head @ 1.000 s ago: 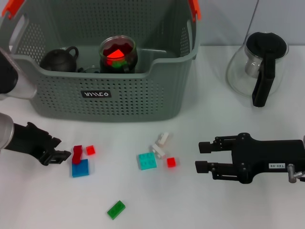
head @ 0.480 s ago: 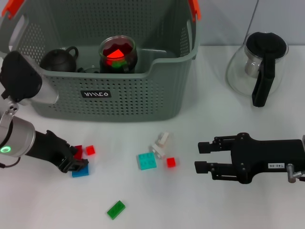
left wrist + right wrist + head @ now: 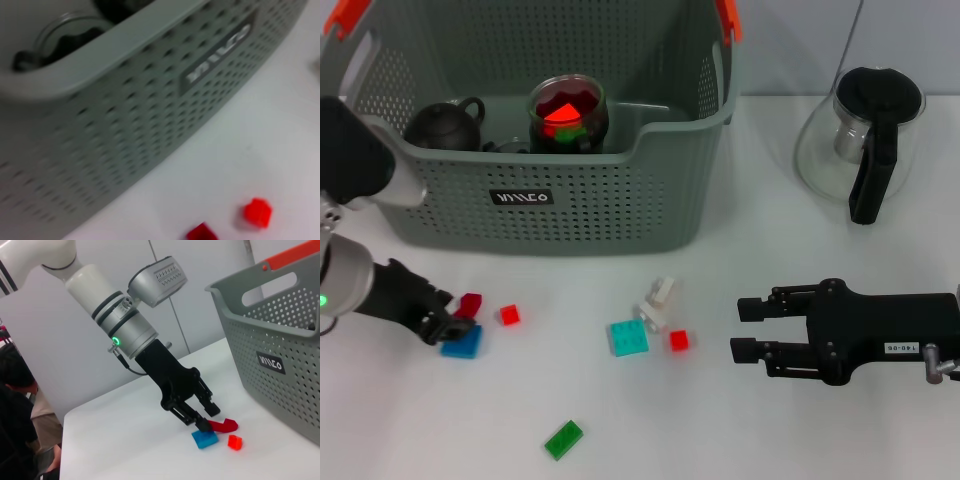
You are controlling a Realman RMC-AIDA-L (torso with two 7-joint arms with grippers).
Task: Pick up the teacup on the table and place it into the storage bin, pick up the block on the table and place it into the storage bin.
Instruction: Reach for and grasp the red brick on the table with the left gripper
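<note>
The storage bin (image 3: 570,215) holds a dark teapot (image 3: 445,125) and a glass teacup (image 3: 567,113), while the left gripper (image 3: 445,325) is down at a blue block (image 3: 470,304) on the table (image 3: 740,430); the right gripper (image 3: 748,330) hovers open.

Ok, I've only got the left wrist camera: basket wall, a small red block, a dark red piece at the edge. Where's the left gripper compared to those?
Observer: The left gripper is down at the table against a blue block, which your view misses. The dark red piece lies just beyond it, toward the basket.
Operator: Anything inside the basket?
Observer: Yes, a dark teapot and a glass cup with red and green pieces in it.
Operator: And the right arm?
Observer: The right gripper is open, low over the table on the right, pointing toward a teal block.
</note>
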